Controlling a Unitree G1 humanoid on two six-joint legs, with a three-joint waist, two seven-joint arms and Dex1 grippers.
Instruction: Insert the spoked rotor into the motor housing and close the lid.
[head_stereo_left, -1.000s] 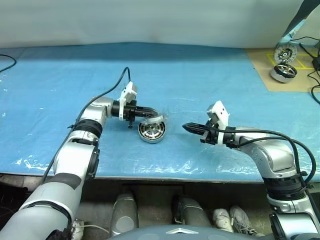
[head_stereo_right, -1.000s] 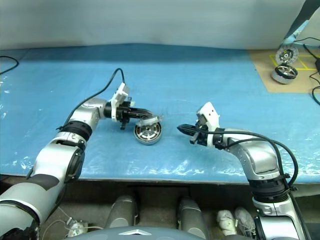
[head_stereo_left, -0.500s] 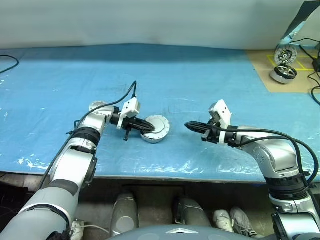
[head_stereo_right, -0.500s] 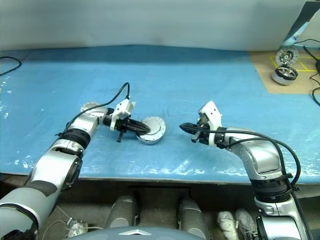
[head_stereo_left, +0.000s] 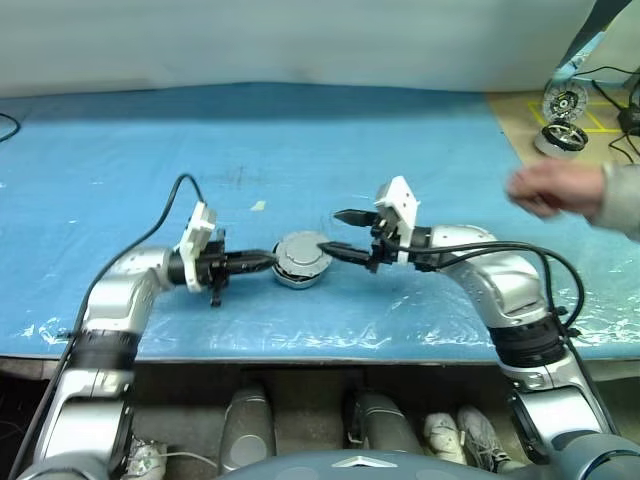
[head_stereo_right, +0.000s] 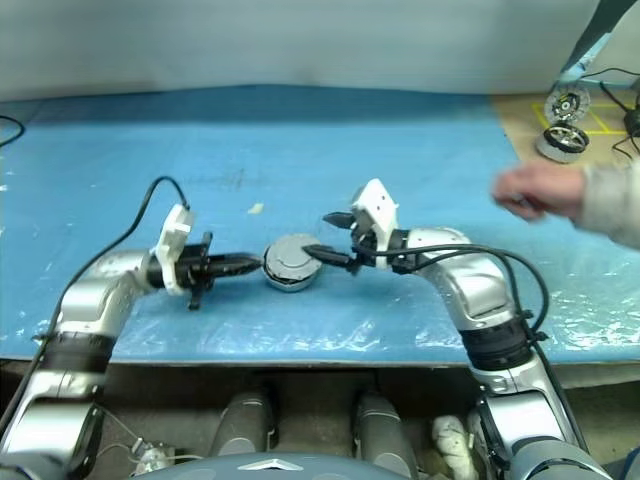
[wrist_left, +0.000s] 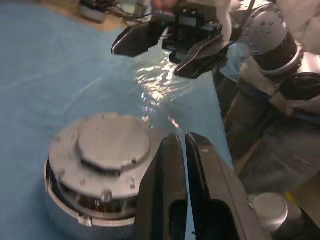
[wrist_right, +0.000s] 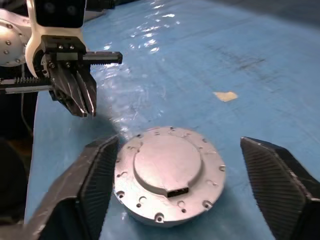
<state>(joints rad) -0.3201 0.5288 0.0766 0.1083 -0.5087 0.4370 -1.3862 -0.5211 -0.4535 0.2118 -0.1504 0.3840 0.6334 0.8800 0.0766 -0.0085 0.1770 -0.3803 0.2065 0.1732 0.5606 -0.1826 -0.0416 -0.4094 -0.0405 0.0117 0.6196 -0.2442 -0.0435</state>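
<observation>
the motor housing (head_stereo_left: 301, 268) sits on the blue-covered table (head_stereo_left: 120, 160), near the front edge and about midway along it, with the lid (wrist_right: 168, 162) sitting tilted on top, not fully seated. the left gripper (head_stereo_left: 262, 263) lies level just beside the housing on its left, fingers pressed together, holding nothing. the right gripper (head_stereo_left: 342, 235) reaches in from the other side, its two fingers spread wide on either side of the assembly, apart from it. farther back toward the right edge, a person's hand (head_stereo_left: 548, 188) hovers above the table. silver spoked wheels (head_stereo_left: 558, 120) rest on a brown board (head_stereo_left: 520, 125) at the far right corner.
</observation>
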